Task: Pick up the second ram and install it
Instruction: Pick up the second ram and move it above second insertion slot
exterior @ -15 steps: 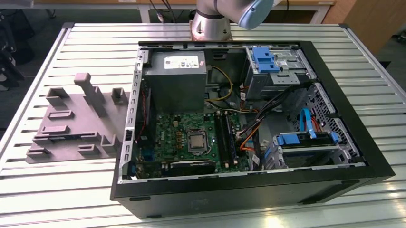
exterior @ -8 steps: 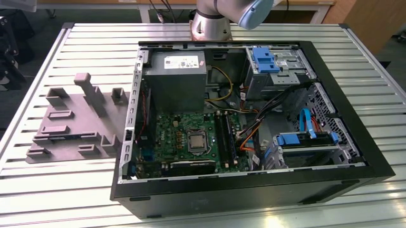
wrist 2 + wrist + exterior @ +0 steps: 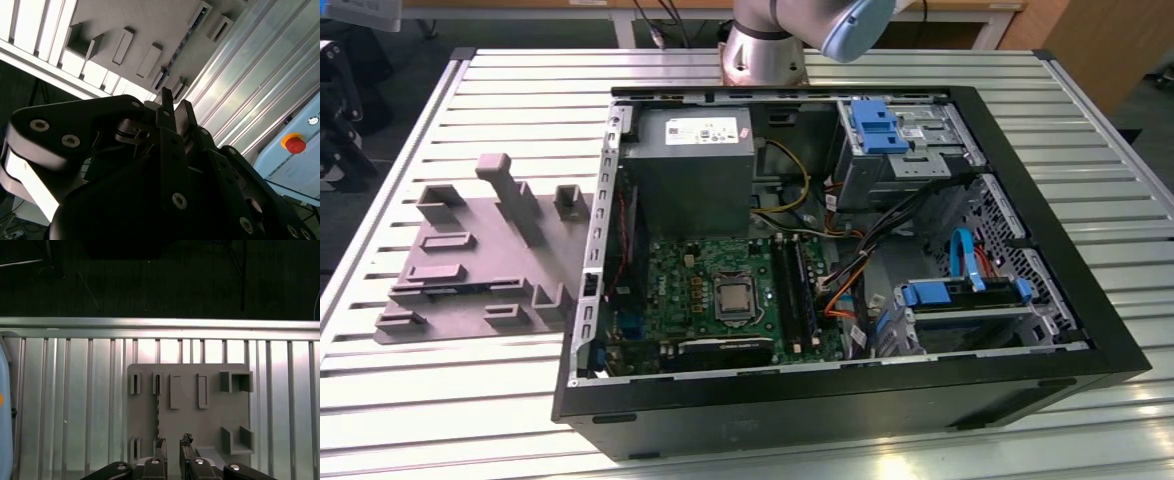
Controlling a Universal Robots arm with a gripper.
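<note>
Black and narrowly parted, the end effector point(image 3: 173, 442) is hovering empty over the grey printed holder point(image 3: 215, 412). I judge the pick-up step to be in hand, with no grasp made yet. The second ram point(image 3: 158, 407) is standing on edge in one holder slot, a thin dark line running toward one fingertip point(image 3: 161, 444) rather than the gap. Gripping it is calling for centring across that edge. The holder's raised blocks point(image 3: 235, 382) are sitting well apart, blocking nothing. Farther off, the ribbed metal tabletop point(image 3: 75, 390) is carrying the open computer case point(image 3: 854, 400), its memory slots point(image 3: 790, 285) lying beside tangled cables point(image 3: 854, 280).
</note>
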